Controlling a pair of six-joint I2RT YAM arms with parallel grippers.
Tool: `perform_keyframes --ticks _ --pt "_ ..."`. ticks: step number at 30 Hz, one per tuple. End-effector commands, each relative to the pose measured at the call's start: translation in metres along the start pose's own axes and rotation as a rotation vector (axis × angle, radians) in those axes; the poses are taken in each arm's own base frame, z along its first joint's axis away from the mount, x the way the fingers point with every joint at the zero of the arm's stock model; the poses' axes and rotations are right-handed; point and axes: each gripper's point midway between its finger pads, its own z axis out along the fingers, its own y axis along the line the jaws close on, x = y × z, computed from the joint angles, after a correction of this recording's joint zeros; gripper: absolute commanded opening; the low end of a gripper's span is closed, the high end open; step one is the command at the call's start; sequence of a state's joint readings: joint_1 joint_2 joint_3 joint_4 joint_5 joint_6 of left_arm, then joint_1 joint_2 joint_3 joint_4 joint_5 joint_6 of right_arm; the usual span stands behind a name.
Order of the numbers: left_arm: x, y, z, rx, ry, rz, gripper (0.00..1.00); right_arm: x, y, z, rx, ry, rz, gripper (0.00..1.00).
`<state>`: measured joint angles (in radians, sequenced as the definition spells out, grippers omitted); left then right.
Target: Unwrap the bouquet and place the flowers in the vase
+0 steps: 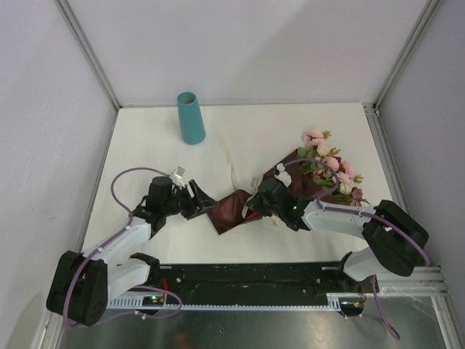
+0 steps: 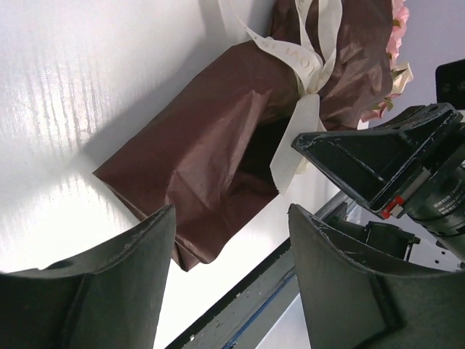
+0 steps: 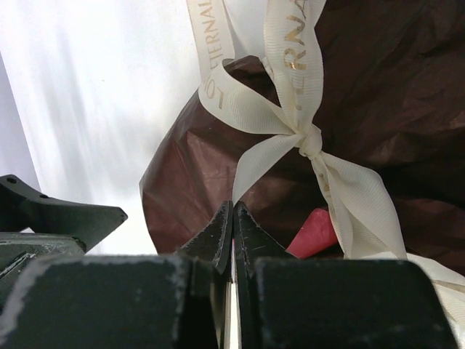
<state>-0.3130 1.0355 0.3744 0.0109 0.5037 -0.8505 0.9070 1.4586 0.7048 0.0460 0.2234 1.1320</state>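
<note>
1. bouquet of pink roses in dark red crinkly wrapping paper (image 1: pixel 231 212) lies on the white surface (image 1: pixel 254 131) near the front, with the blooms (image 1: pixel 328 163) pointing far right.
2. cream ribbon (image 3: pixel 290 123) is knotted round the wrap.
3. right jaws are pressed together, pinching a tail of that ribbon.
4. left jaws stand wide just beside the wrap's lower end, gripping nothing.
5. teal-blue cylindrical vase (image 1: pixel 191 116) stands upright near the back edge, a little left of centre, well apart from the bouquet.

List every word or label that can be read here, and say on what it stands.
"TERNAL": gold letters on the ribbon, left tail; earlier letters unclear.
"RNA": same ribbon, right tail; rest cut off.
Nothing readable on the wrapping or the vase.
</note>
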Motion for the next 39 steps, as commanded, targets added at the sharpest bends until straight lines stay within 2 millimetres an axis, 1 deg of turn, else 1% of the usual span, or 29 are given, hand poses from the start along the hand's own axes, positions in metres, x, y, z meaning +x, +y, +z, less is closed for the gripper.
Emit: perform_keyframes --ticks 1,5,8,13,17,23,25,32,35,39 --pt "-0.014 -0.024 0.004 0.076 -0.031 -0.002 0.66 -0.009 0.021 -0.004 -0.065 -0.041 0.006 0.00" --pt "-0.008 -0.014 0.019 0.064 0.005 -0.070 0.57 -0.012 0.024 -0.010 -0.076 -0.053 -0.001 0.00" --pt "-0.002 -0.004 0.029 0.038 0.033 -0.102 0.52 -0.012 0.025 -0.013 -0.079 -0.051 -0.007 0.00" --pt "0.008 0.018 0.039 -0.031 0.070 -0.133 0.46 -0.013 0.039 -0.021 -0.137 -0.049 -0.034 0.00" --pt "0.017 0.038 0.046 -0.093 0.095 -0.151 0.45 -0.017 0.041 -0.027 -0.147 -0.061 -0.024 0.00" --pt "0.026 0.051 0.050 -0.131 0.135 -0.172 0.43 -0.016 0.039 -0.033 -0.158 -0.053 -0.033 0.00" --pt "0.027 0.054 0.050 -0.140 0.135 -0.173 0.43 -0.021 0.041 -0.037 -0.165 -0.065 -0.027 0.00" --pt "0.030 0.062 0.049 -0.161 0.132 -0.164 0.43 -0.045 0.048 -0.057 -0.201 -0.124 -0.008 0.00" --pt "0.032 0.065 0.049 -0.171 0.132 -0.157 0.43 -0.048 0.047 -0.062 -0.203 -0.132 -0.024 0.00" --pt "0.034 0.072 0.049 -0.193 0.128 -0.160 0.43 -0.056 0.040 -0.072 -0.182 -0.150 -0.010 0.00"
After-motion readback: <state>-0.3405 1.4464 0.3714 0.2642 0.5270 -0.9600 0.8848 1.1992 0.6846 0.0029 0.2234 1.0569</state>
